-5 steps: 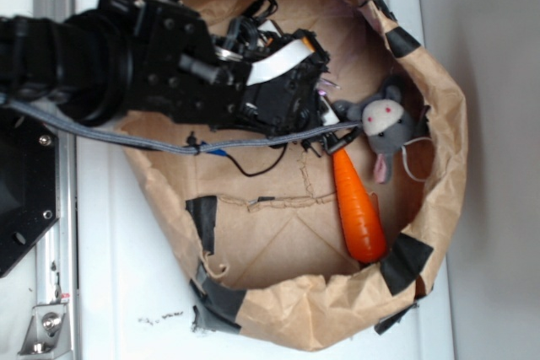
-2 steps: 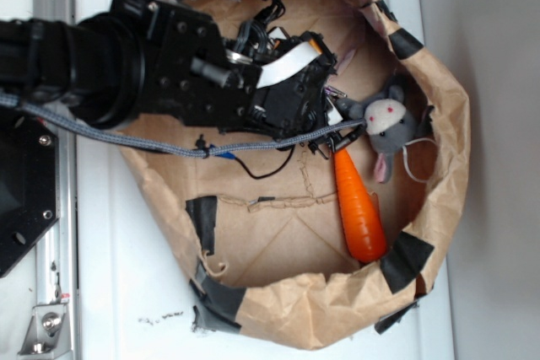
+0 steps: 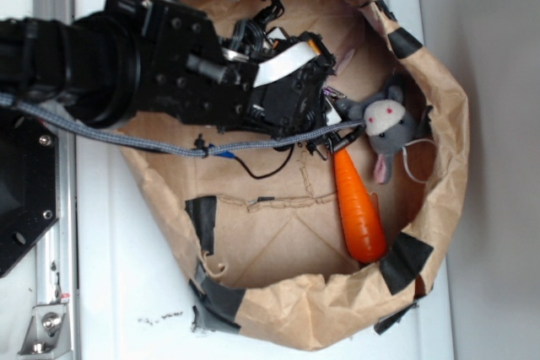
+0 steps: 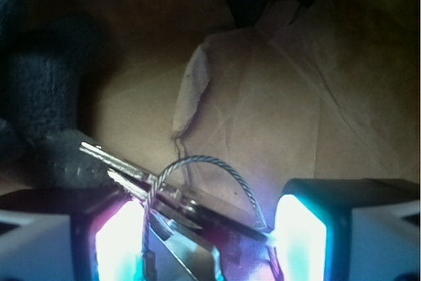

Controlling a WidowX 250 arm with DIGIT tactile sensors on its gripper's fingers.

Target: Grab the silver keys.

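Sitting between the gripper's (image 4: 210, 228) partly closed fingers, the silver keys (image 4: 164, 192) aren't clamped yet. Closing could pinch only the wire ring beside the keys, letting them slip out.

A white tabletop (image 3: 126, 276) (scuffed near one edge) meets a grey wall (image 3: 498, 158).

The bag (image 3: 439, 208) lies on the table (image 3: 126, 276), holding everything. Inside, the bunny (image 3: 388, 124) sits at three o'clock, the carrot (image 3: 359, 212) at five (its tip touching the gripper (image 3: 325, 124)). The keys (image 4: 164, 192) lie between the gripper's fingers (image 4: 118, 241), beside the bunny.
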